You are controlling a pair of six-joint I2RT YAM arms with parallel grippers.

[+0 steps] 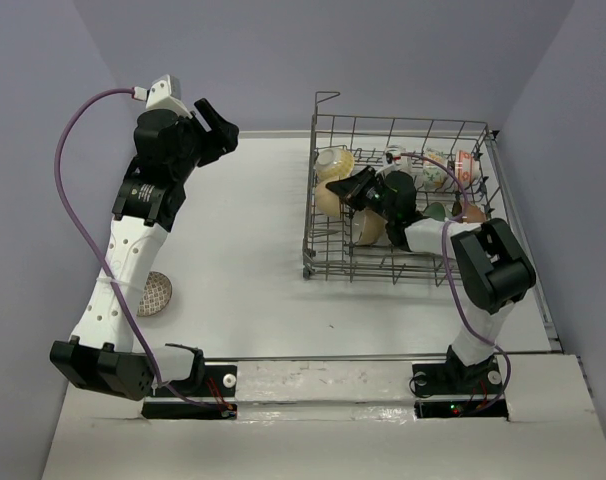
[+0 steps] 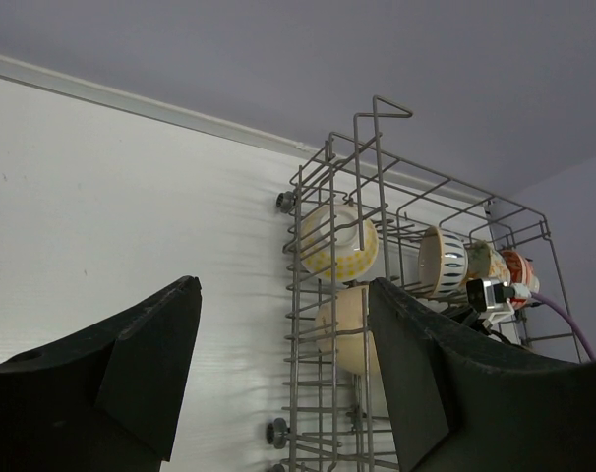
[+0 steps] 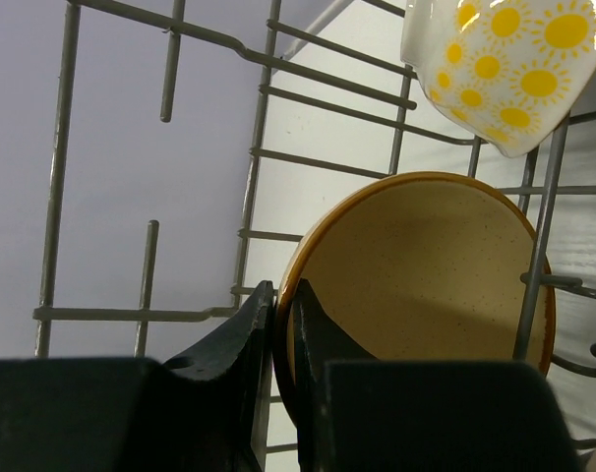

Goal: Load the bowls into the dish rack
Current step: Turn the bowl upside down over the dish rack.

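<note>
The grey wire dish rack (image 1: 323,262) stands at the far right of the table. Several bowls stand in it, among them a yellow sun-patterned bowl (image 1: 335,160) and a tan bowl (image 1: 326,204). My right gripper (image 1: 337,190) reaches into the rack and is shut on the tan bowl's rim (image 3: 426,285), one finger on each side, under the sun-patterned bowl (image 3: 505,59). My left gripper (image 1: 223,130) is open and empty, raised at the far left, facing the rack (image 2: 300,324). A red-orange patterned dish (image 1: 155,293) lies on the table by the left arm.
The left wrist view shows the sun-patterned bowl (image 2: 339,241), the tan bowl (image 2: 342,324), a blue-striped bowl (image 2: 444,261) and a red-patterned one (image 2: 519,265) behind the wires. Pale lavender walls close in the table on three sides.
</note>
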